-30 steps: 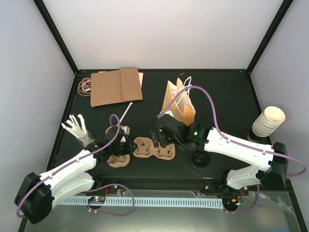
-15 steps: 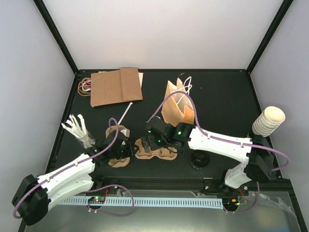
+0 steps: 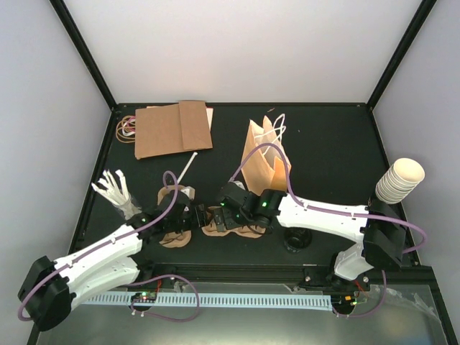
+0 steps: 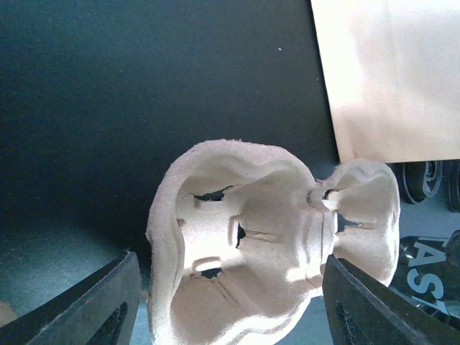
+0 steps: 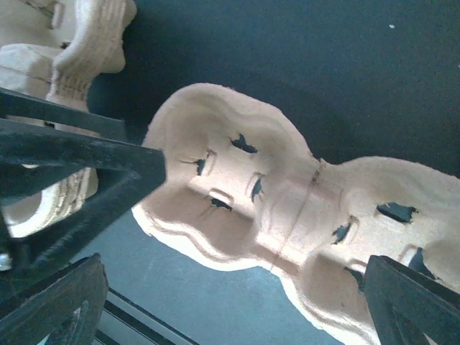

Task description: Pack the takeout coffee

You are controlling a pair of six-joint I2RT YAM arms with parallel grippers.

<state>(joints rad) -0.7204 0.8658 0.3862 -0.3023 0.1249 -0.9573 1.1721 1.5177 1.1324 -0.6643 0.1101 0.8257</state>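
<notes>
- Black table under white walls: your nearest coffee cup stands apart from both trays.
- Left gripper spreads wide around one pulp tray; right gripper spreads wide over the same tray.
- Pockets look empty, so you have all the packing left.

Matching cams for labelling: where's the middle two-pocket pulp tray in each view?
Top external: pulp tray mid-table, nearer the arms than the paper bag, partly under the right arm.
Left wrist: fills the lower centre.
Right wrist: diagonal, from centre to lower right.
Shared landmark: the black tabletop around it.
</notes>
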